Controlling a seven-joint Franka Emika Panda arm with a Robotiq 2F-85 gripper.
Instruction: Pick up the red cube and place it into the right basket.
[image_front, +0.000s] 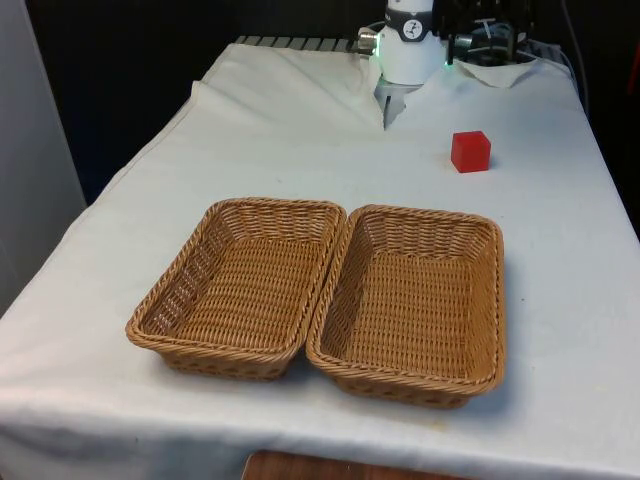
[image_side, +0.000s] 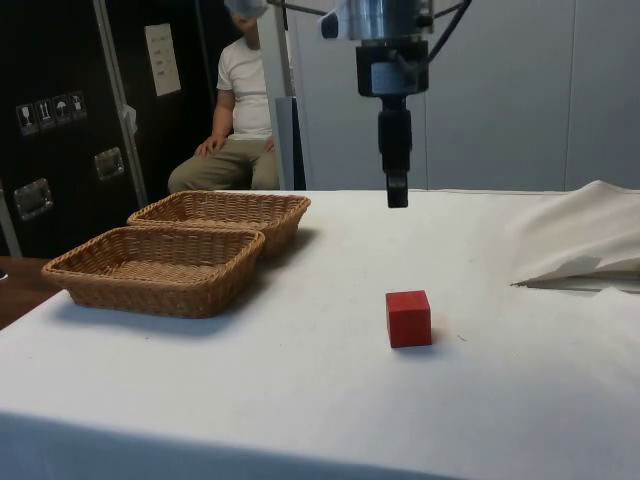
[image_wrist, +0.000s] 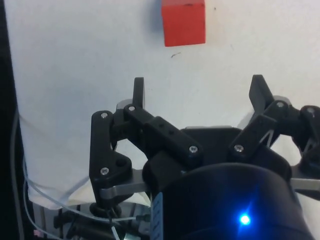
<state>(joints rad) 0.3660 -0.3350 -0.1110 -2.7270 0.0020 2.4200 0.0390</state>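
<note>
The red cube (image_front: 470, 152) sits on the white cloth at the front view's right, beyond the baskets. In the side view the red cube (image_side: 409, 318) lies near the table's front edge. My gripper (image_side: 397, 196) hangs well above the cloth, farther back than the cube. In the wrist view my gripper (image_wrist: 198, 92) is open with nothing between its fingers (image_wrist: 138, 91), and the cube (image_wrist: 183, 22) lies on the cloth beyond the fingertips. The right basket (image_front: 497, 300) is an empty wicker tray; in the side view it is the nearer basket (image_side: 150, 290).
The left basket (image_front: 270, 204), also empty, touches the right one along its side. A raised fold of cloth (image_front: 330, 95) lies near the robot's base; the fold (image_side: 590, 235) rises at the side view's right. A person (image_side: 235, 110) sits beyond the table.
</note>
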